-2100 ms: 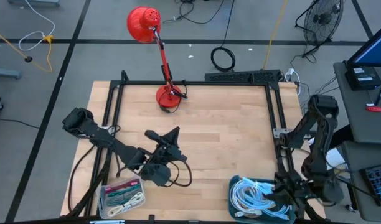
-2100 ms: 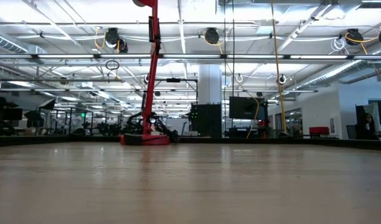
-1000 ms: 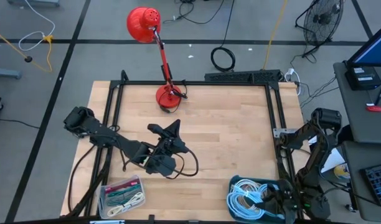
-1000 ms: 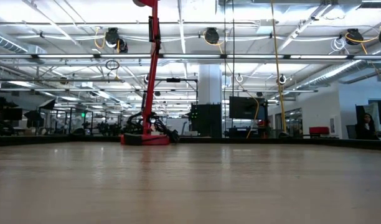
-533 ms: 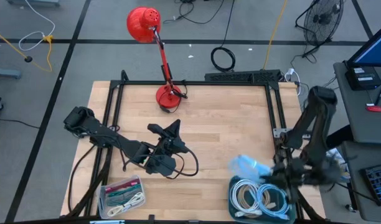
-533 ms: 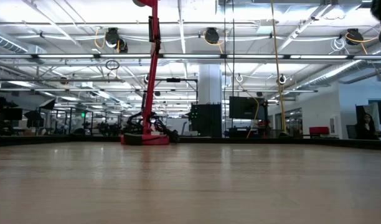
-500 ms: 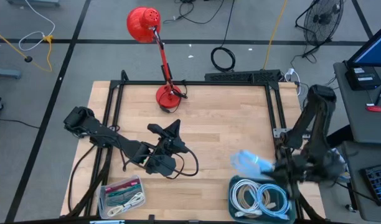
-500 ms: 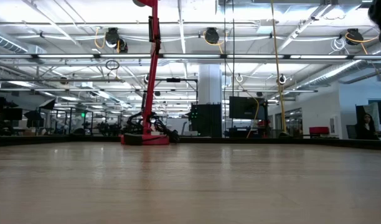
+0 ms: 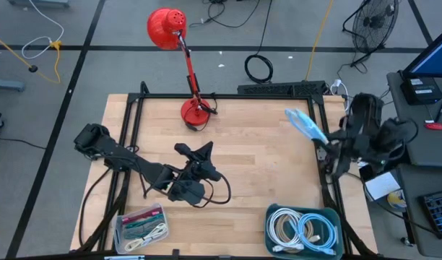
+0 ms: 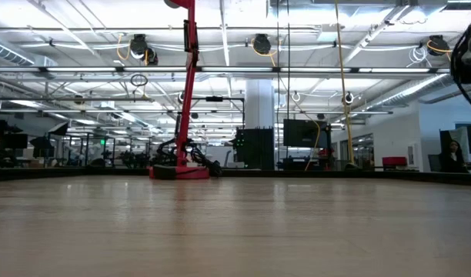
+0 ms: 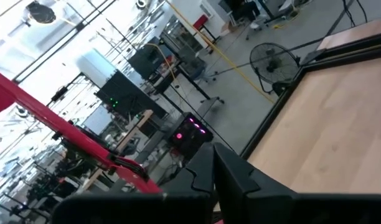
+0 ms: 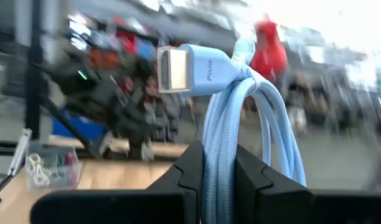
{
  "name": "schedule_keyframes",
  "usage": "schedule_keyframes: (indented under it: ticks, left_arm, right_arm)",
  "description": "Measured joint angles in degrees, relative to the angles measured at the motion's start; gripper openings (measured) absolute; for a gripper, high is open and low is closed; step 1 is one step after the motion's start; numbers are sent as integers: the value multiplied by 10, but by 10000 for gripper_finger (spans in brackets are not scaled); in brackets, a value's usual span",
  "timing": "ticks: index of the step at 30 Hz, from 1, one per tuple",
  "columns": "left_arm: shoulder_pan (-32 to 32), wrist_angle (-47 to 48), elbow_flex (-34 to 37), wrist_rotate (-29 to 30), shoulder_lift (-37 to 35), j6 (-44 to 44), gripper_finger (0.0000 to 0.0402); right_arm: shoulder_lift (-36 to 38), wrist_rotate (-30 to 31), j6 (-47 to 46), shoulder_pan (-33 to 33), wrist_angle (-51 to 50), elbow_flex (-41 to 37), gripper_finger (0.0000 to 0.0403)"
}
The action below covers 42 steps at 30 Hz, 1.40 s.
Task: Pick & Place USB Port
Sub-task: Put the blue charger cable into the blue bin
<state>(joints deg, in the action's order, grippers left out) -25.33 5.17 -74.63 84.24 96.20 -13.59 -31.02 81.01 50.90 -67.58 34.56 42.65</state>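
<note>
A light blue USB cable, coiled into a bundle [image 9: 305,124], is up in the air by the table's far right corner, in my right gripper [image 12: 220,163], which is shut on it. Its silver plug [image 12: 171,68] sticks out past the coil in the right wrist view. My left gripper [image 9: 195,159] hovers over the middle of the table's near left part, fingers shut [image 11: 214,163], holding nothing. The low view shows only a bit of the right arm [image 10: 468,54]. My right gripper pinches the blue cable's coiled strands [image 12: 216,140] between its two fingers [image 12: 189,163]. Several strands lie in the pinch. The bundle is lifted clear of everything, and its plug end [image 12: 197,62] stands out beyond the fingertips.
A blue bin [image 9: 335,217] with white coiled cables [image 9: 302,230] sits at the near right corner. A clear box of cables [image 9: 141,225] is at the near left edge. A red desk lamp's base [image 9: 194,112] stands at the far edge. A black frame [image 9: 318,137] rims the table.
My right gripper, holding the blue cable bundle, has risen out of the blue bin and swung quickly toward the table's far right corner. The bundle is lifted clear of the bin. The left arm has kept still in the last second.
</note>
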Motion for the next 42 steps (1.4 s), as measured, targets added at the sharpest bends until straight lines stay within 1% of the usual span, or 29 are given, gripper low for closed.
schedule_keyframes:
  ticks: [3,5,7,9,12,16,19,21,22,24,26,28,32,34,36,37,38,40,42]
  left_arm:
    - [4,0,0,-3,0,8,18]
    - [5,0,0,-3,0,9,15]
    - [4,5,0,-6,0,14,8]
    - [4,17,0,-15,0,29,3]
    - [4,32,0,-20,0,56,9]
    - [10,42,0,-20,0,85,20]
    - [26,45,0,-19,0,102,17]
    - [45,52,0,-25,0,114,12]
    - [57,58,0,-40,0,121,10]
    - [85,72,0,-92,0,138,9]
    - [124,75,0,-163,0,146,14]
    - [168,70,0,-237,0,141,23]
    - [261,57,0,-408,0,139,46]
    - [300,42,0,-500,0,148,57]
    - [328,26,0,-585,0,157,66]
    - [338,20,0,-620,0,162,69]
    - [345,16,0,-647,0,169,72]
    - [351,11,0,-678,0,179,73]
    - [351,10,0,-686,0,181,73]
  right_arm:
    - [38,-102,64,12,-35,2,33]
    - [54,-146,114,16,-35,2,33]
    - [62,-163,172,21,-33,2,33]
    - [62,-165,228,30,-32,2,33]
    - [61,-158,273,51,-24,2,33]
    - [66,-144,269,83,19,2,33]
    - [67,-145,244,102,12,2,33]
    - [67,-143,204,107,-12,1,33]
    - [68,-143,169,109,-31,-1,33]
    - [67,-150,84,111,-84,-10,33]
    - [59,-151,-14,114,-140,-24,33]
    - [41,-154,-102,121,-174,-43,33]
    - [-12,-207,-253,142,-176,-70,33]
    - [-46,-246,-304,154,-173,-69,33]
    - [-84,-297,-313,168,-177,-60,33]
    - [-103,-319,-304,175,-190,-50,33]
    - [-121,-330,-292,182,-213,-36,33]
    - [-156,-333,-276,203,-281,5,33]
    - [-198,-333,-263,235,-355,63,33]
